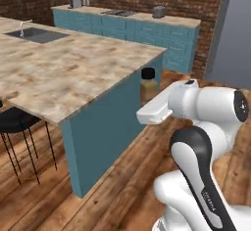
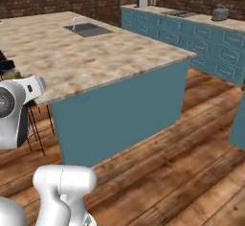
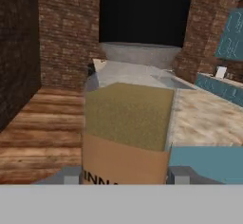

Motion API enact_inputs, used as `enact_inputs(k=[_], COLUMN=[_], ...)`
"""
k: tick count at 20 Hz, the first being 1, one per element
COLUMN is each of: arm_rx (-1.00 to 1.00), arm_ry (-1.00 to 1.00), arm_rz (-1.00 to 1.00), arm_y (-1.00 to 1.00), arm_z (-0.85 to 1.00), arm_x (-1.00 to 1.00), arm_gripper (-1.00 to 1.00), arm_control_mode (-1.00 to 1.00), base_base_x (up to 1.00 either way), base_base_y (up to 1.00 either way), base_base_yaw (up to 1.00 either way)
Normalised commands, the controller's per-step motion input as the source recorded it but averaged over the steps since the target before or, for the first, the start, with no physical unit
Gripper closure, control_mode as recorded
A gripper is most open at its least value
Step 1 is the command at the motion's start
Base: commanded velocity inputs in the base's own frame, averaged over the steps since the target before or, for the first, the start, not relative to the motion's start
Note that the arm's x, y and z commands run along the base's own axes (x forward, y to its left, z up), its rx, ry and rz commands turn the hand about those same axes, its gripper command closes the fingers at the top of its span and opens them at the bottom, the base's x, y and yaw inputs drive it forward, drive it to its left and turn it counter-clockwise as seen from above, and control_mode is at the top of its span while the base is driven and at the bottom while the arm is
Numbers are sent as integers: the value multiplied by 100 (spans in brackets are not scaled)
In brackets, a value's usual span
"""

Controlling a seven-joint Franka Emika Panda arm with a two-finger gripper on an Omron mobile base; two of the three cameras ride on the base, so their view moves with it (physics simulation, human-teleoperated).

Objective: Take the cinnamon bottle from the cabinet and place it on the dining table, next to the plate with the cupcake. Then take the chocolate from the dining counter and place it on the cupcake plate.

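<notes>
The cinnamon bottle (image 3: 130, 109) stands upright between the jaws, black cap up, clamped at its label by the gripper (image 3: 124, 175). Beyond the jaws lies the dining table (image 1: 73, 68), its corner beside the bottle.

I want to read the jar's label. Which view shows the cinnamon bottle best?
The hand view: the cinnamon bottle is close up, with black cap, powder and label top. The left base view shows it small beyond the hand; the right base view gives only a dark sliver at the left edge.
</notes>
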Motion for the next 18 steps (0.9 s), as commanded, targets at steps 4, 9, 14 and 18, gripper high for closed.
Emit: enact_inputs(k=[4, 9, 14, 18], arm_rx=[0, 0, 0, 0], arm_ry=[0, 0, 0, 0], arm_rz=[0, 0, 0, 0], arm_y=[0, 0, 0, 0], arm_z=[0, 0, 0, 0], arm_x=[0, 0, 0, 0], arm_gripper=[100, 100, 100, 100], arm_control_mode=[100, 100, 100, 100], base_base_x=[-16, 0, 69, 100], base_base_y=[75, 98, 81, 32], base_base_yaw=[85, 67, 22, -10])
